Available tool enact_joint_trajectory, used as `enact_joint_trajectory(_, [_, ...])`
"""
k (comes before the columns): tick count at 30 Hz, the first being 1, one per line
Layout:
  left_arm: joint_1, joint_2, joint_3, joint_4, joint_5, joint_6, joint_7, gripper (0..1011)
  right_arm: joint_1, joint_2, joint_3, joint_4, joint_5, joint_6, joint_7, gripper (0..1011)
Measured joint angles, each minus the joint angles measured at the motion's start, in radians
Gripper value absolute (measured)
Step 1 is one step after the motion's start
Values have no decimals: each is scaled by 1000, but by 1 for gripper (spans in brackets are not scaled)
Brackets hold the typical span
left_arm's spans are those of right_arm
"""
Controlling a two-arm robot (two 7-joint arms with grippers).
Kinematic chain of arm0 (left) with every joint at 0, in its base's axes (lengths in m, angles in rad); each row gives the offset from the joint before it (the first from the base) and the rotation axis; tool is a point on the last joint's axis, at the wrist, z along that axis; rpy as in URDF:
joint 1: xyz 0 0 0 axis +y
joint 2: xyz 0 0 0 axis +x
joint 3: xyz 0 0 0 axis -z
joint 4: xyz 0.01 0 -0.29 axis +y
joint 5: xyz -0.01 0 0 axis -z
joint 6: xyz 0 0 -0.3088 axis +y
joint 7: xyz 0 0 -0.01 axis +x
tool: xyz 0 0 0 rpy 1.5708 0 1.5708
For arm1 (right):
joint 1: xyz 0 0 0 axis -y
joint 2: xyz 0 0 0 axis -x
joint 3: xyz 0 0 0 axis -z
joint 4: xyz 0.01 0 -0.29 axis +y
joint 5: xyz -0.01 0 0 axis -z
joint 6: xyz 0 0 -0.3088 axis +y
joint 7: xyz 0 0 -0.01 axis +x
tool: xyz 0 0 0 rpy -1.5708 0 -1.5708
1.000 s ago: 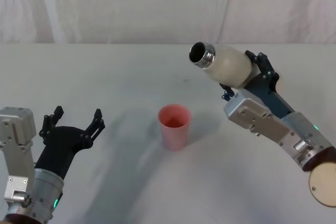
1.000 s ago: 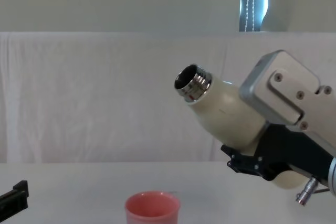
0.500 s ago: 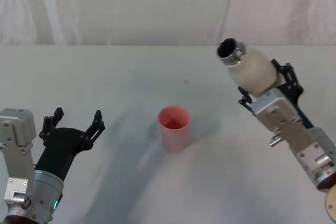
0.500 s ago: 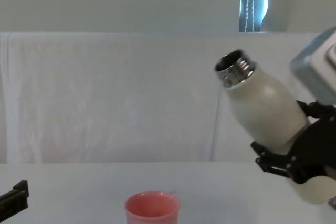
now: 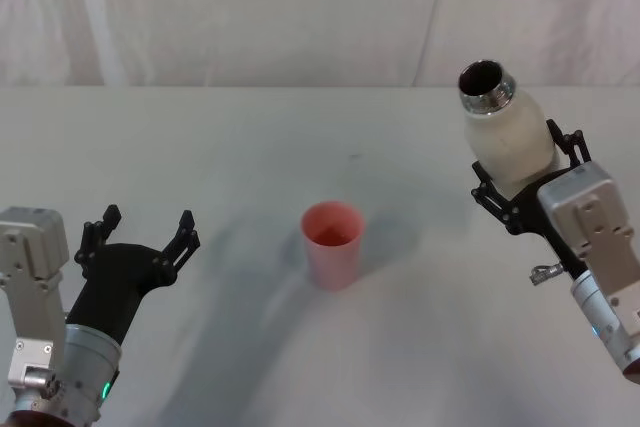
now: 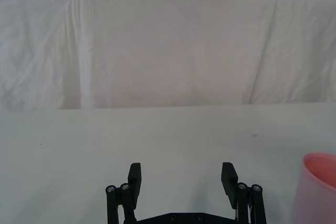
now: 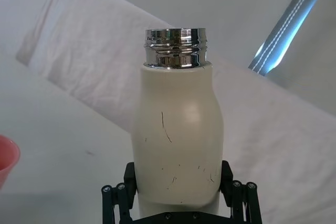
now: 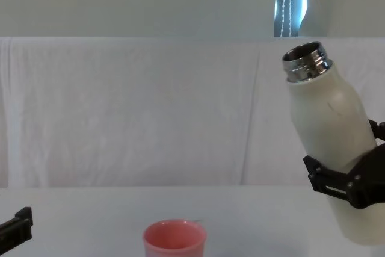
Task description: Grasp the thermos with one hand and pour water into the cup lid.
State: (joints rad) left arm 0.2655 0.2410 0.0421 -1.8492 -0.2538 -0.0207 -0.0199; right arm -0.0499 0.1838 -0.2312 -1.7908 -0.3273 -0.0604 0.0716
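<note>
The cream-white thermos [image 5: 505,137] with its steel neck [image 8: 306,61] is held off the table at the right, nearly upright and leaning slightly toward the middle. My right gripper [image 5: 528,187] is shut on its lower body, with black fingers [image 7: 236,198] on both sides. The pink cup lid [image 5: 332,243] stands upright on the table's middle, well left of the thermos, and its rim [image 8: 174,235] is below the thermos mouth. My left gripper [image 5: 143,237] rests open near the front left, with nothing between its fingers [image 6: 135,178]. The cup lid [image 6: 319,187] stands off to its side.
A white cloth hangs as a backdrop [image 8: 132,106] behind the table. Bare table lies all around the cup lid.
The right gripper has swung the thermos back from a steep tilt toward the cup lid to nearly upright, moving it right and away from the cup. The left arm has stayed still.
</note>
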Motion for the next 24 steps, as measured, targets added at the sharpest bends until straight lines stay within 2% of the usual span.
enact_joint_trajectory(8, [0, 0, 0, 0, 0, 0, 0, 1001, -9, -26, 36, 38, 121, -51, 28, 959])
enact_joint_trajectory(14, [0, 0, 0, 0, 0, 0, 0, 1001, -14, -37, 52, 56, 185, -60, 47, 959])
enact_joint_trajectory(24, [0, 0, 0, 0, 0, 0, 0, 1001, -11, -42, 51, 82, 234, -65, 68, 959])
